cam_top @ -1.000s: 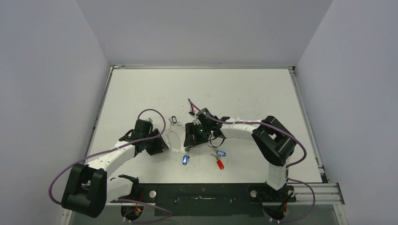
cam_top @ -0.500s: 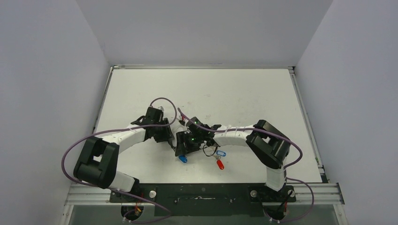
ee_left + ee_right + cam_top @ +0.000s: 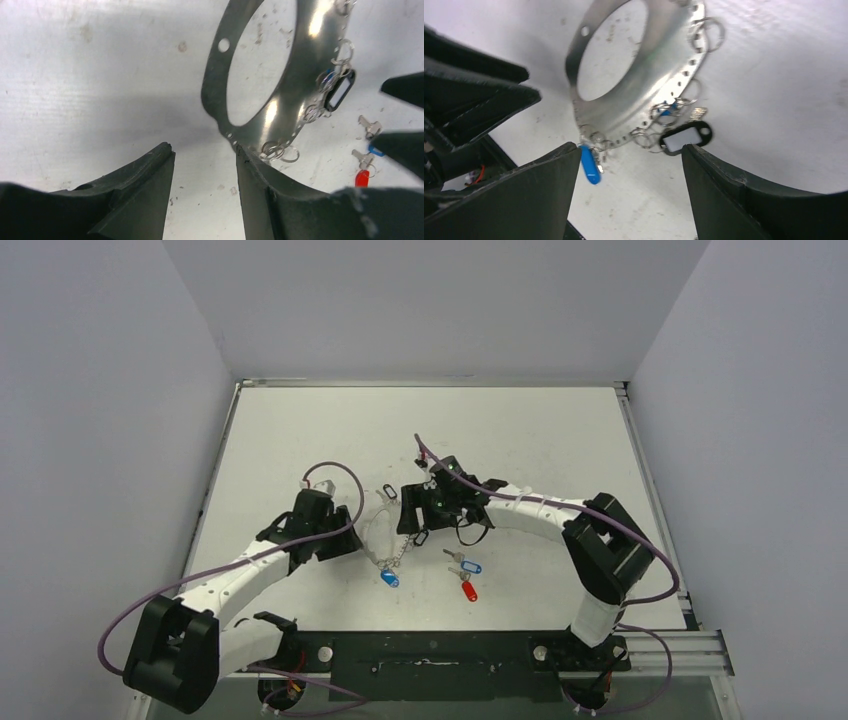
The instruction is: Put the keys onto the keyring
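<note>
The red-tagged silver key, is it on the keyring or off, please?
Off: the red-tagged silver key lies on the table, apart from the thin silvery metal hoop.

No writing, number, brand or sign can be read in any view. The white insert of the black-framed tag (image 3: 684,139), just beside the keyring (image 3: 655,84), looks blank. The red tag (image 3: 361,177) near the keyring is too small to tell.

Keyring (image 3: 295,80) on table (image 3: 560,440), two loose keys (image 3: 466,567) near its right side
</note>
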Controlling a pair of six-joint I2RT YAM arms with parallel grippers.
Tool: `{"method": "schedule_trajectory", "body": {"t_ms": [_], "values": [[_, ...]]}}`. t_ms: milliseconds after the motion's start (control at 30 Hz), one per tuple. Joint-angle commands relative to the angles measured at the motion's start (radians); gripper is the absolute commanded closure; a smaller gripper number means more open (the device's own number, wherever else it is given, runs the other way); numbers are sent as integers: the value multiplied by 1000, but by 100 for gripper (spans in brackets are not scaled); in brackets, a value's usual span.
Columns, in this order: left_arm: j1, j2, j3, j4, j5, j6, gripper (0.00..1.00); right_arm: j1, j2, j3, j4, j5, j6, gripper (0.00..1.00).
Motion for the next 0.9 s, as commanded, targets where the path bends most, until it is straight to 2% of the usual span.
{"method": "schedule_trajectory", "body": {"t_ms": [0, 200, 300, 500, 733, 867], "values": [[8, -53, -63, 3, 13, -59, 53, -47, 26, 65, -53, 20, -63, 25], [28, -72, -123, 70, 62, -119, 54, -59, 98, 121, -73, 19, -79, 25], [46, -59, -129, 92, 94, -130, 54, -58, 104, 106, -58, 5, -66, 29], [101, -22, -131, 130, 154, -127, 55, -51, 64, 41, -50, 7, -53, 37], [190, 3, -145, 200, 264, -129, 55, -17, -11, -2, -104, 48, -68, 40], [192, 22, -140, 215, 284, -122, 55, 49, -11, 4, -117, 55, -60, 42]]}}
